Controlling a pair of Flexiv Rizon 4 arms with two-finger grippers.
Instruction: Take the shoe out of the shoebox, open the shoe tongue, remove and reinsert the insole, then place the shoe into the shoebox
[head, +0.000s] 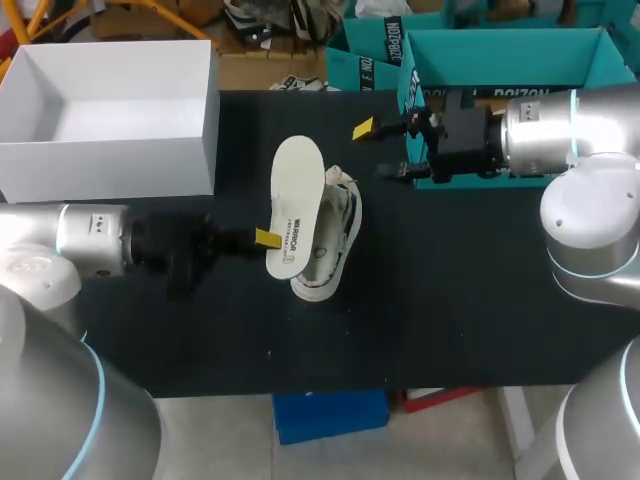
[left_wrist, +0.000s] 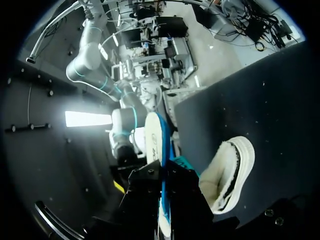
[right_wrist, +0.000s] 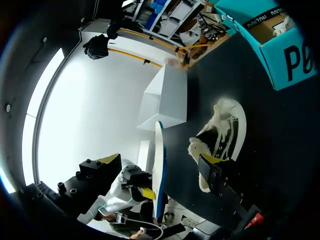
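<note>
The white shoe (head: 335, 235) lies on the black table (head: 450, 300), in the middle of the frame. The left gripper (head: 265, 238) comes in from the left and pinches the white insole (head: 297, 200) by its edge. The insole is out of the shoe and stretches up over the shoe's left side. The white shoebox (head: 110, 165) sits open in the upper left, well apart from the shoe. The right gripper (head: 375, 150) hangs above and to the right of the shoe. Its fingers are spread wide and hold nothing.
</note>
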